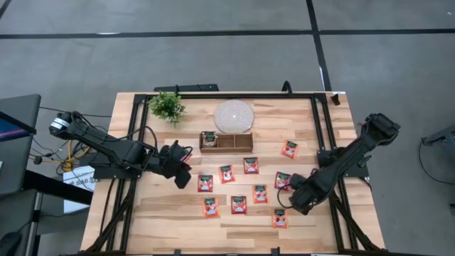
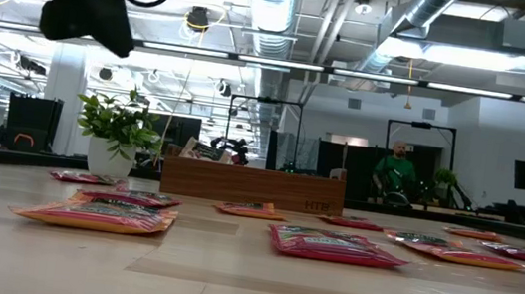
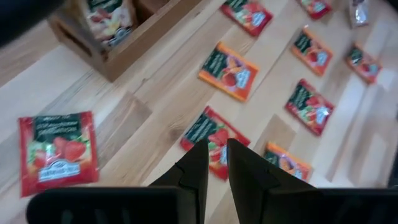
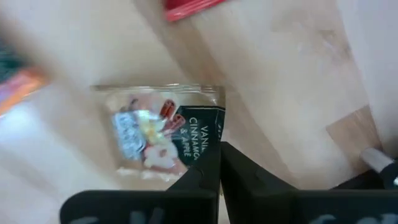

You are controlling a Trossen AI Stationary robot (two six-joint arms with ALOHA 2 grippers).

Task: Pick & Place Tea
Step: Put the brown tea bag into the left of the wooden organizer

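gripping pale tea sachet (image 4: 163, 127) edge, right end effector (image 4: 220, 163) clenched, sachet tilted.

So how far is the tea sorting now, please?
Done: one sachet stands in the wooden tray. In hand: the right gripper is shut on a pale vanilla-apple sachet. Left: about nine red sachets on the table; the left gripper hovers above them.

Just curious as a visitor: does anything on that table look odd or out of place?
Only that the tea sachets lie scattered loose across the table, at mixed angles, while the wooden tray holds just one.
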